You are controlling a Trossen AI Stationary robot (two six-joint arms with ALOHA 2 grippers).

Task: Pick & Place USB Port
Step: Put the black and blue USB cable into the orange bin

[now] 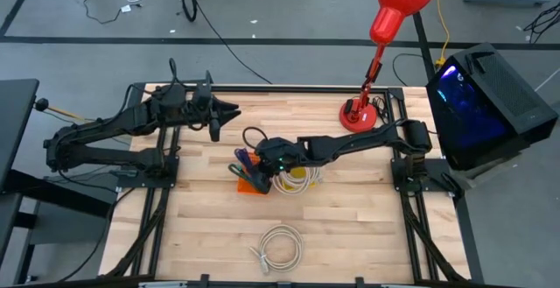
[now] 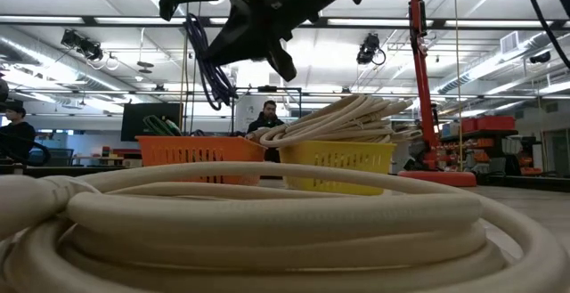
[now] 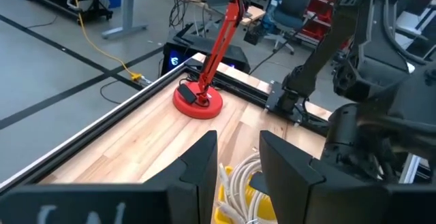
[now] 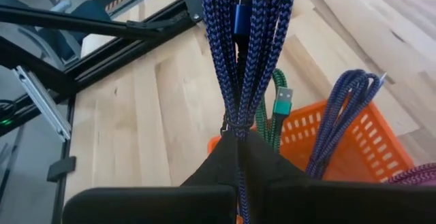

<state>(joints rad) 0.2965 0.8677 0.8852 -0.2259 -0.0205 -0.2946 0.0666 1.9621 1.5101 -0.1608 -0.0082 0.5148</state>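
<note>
A bundled blue braided USB cable (image 4: 242, 60) is in my right gripper (image 4: 238, 141), which is shut on it above the orange basket (image 1: 254, 186) at the table's middle. The basket (image 4: 340, 142) holds a green USB cable (image 4: 281, 105), another blue cable (image 4: 344, 108) and a purple one. In the low view the blue cable (image 2: 209, 70) hangs clear above the basket (image 2: 191, 150). My left gripper (image 3: 238, 159) stands open and empty at the far left (image 1: 229, 111). My right gripper pinches the blue cable's bundled strands (image 4: 235, 125) between its two fingers, several strands together, close to a thin tie around them. The fingers slant down from the table's right side. The bundle hangs in a loop (image 2: 214, 93), clear of the orange basket.
A yellow basket (image 1: 302, 181) of white cables stands right of the orange one. A loose white cable coil (image 1: 278, 246) lies near the front edge. A red desk lamp's base (image 1: 357, 115) sits at the far right. A person stands in the room behind.
</note>
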